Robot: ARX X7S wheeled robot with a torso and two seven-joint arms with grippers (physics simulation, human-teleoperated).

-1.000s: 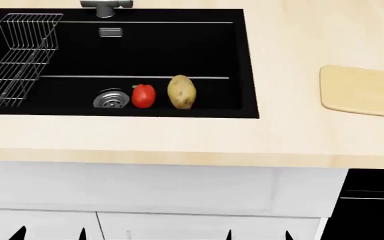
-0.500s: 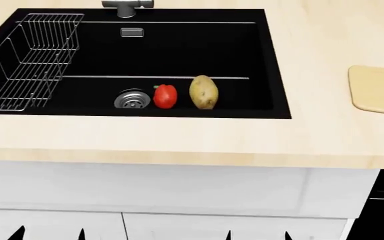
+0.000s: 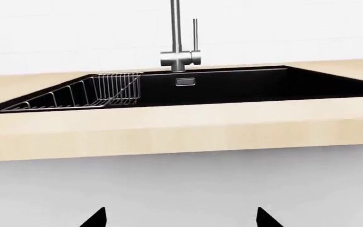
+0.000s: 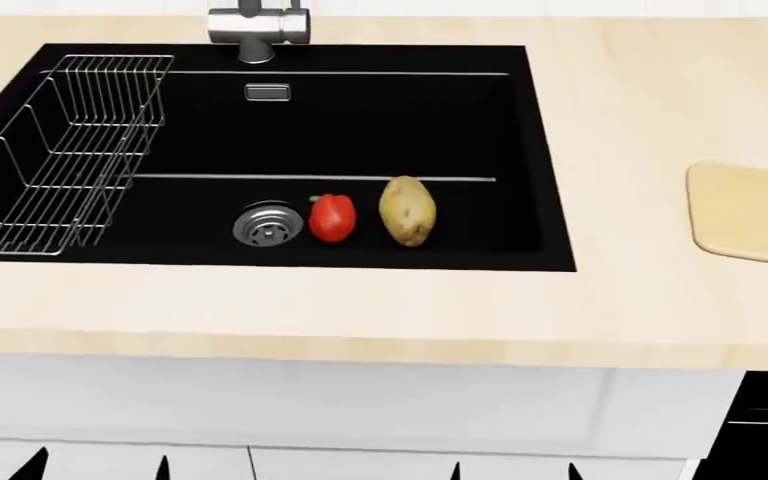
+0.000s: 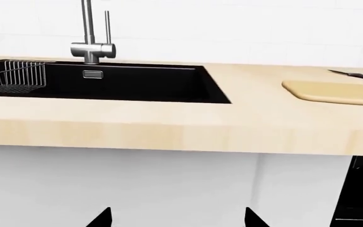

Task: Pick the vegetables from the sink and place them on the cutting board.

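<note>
Bell pepper (image 4: 332,218) & potato (image 4: 407,210) both sit on the floor of the sink (image 4: 491,120), toward its front wall. Pepper is just beside the round steel drain (image 4: 267,224), stem up; potato is just beside the pepper on its other side, standing on end, a small gap between them. Wire rack (image 4: 57,150) fills the sink's left end, grey faucet (image 4: 260,26) at the back rim. Cutting board (image 4: 751,212) lies on the bench well apart from the sink, at the right edge of the head view, cut off by the frame; nothing on the part that shows. In the right wrist view a dark knife (image 5: 357,74) lies behind the board.

Left gripper (image 3: 180,218) & right gripper (image 5: 176,217): only dark fingertips show, low, in front of the white cabinet fronts (image 4: 357,410) below the bench edge. Tips stand wide apart on both, nothing between them.
</note>
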